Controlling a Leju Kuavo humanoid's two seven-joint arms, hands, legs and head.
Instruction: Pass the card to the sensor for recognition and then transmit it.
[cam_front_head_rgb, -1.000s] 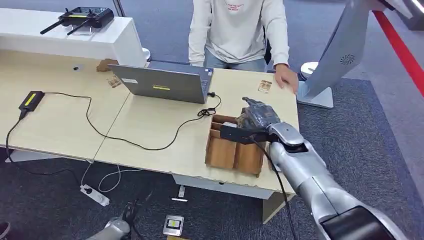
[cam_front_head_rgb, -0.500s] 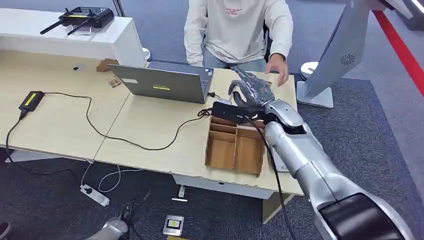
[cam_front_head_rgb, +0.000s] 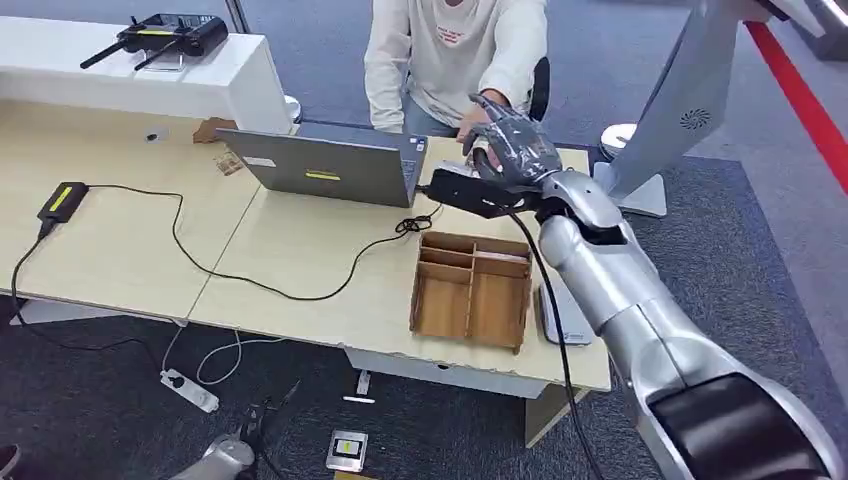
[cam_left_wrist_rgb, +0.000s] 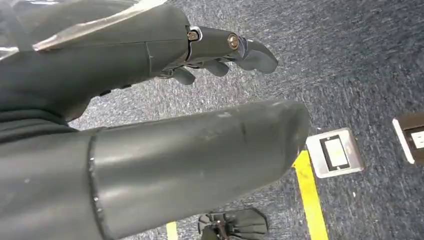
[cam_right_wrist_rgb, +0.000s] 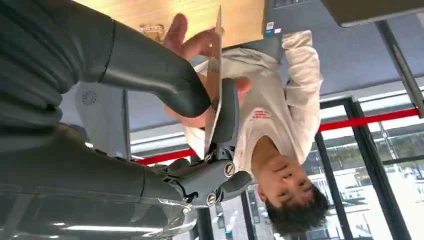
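Right hand: raised over the far edge of the counter, thumb and a dark finger pinching the card edge-on, right in front of the person
Card: thin, pale, held upright between thumb pad and finger; in the right wrist view the person's hand sits just behind it, fingers apparently reaching in, contact hard to confirm
Left hand: hanging low over the carpet, fingers loosely spread, holding nothing
Step in hand: judged to be the handover, card offered across to the person
Wooden tray: on the counter below the arm, a pale, flat item in the back right compartment, the others look bare
Laptop: just beside the raised hand, cable trailing across the counter
Risk one: letting go before the person has a firm pinch, card drops onto the counter or keyboard
Risk two: grip is on a narrow edge, so a tug at an angle could bend or twist the card out
Risk three: pushing further forward could bump the person's fingers
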